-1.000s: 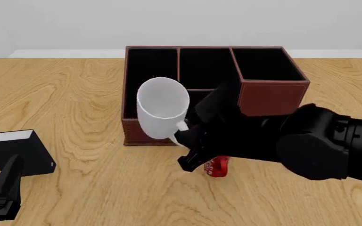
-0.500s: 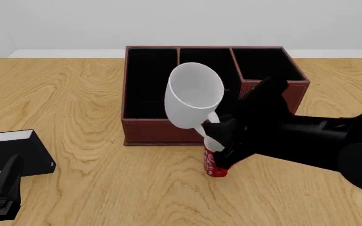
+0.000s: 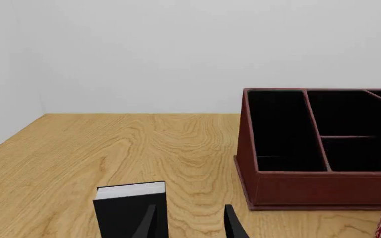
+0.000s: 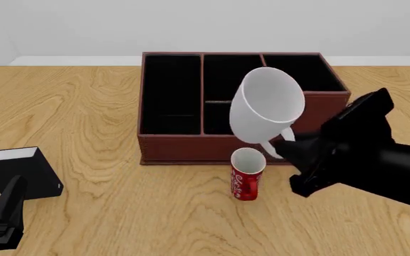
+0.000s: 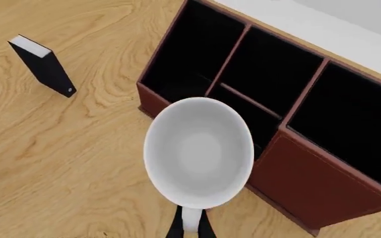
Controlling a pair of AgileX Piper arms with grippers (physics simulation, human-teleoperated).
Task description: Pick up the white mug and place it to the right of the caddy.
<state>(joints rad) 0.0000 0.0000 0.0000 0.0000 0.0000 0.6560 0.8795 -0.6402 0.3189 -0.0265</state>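
Pinching the white mug (image 4: 266, 106) by its handle, the right gripper (image 4: 285, 145) holds it tilted in the air over the caddy (image 4: 176, 146), above the red mug (image 4: 246, 180), while the left gripper (image 3: 189, 224) rests with jaws spread.

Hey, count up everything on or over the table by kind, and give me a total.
Mugs: 2, the white mug held up by the right gripper, and the red mug standing on the table.
Caddy: 1.
Small black box: 1.
Total: 4.
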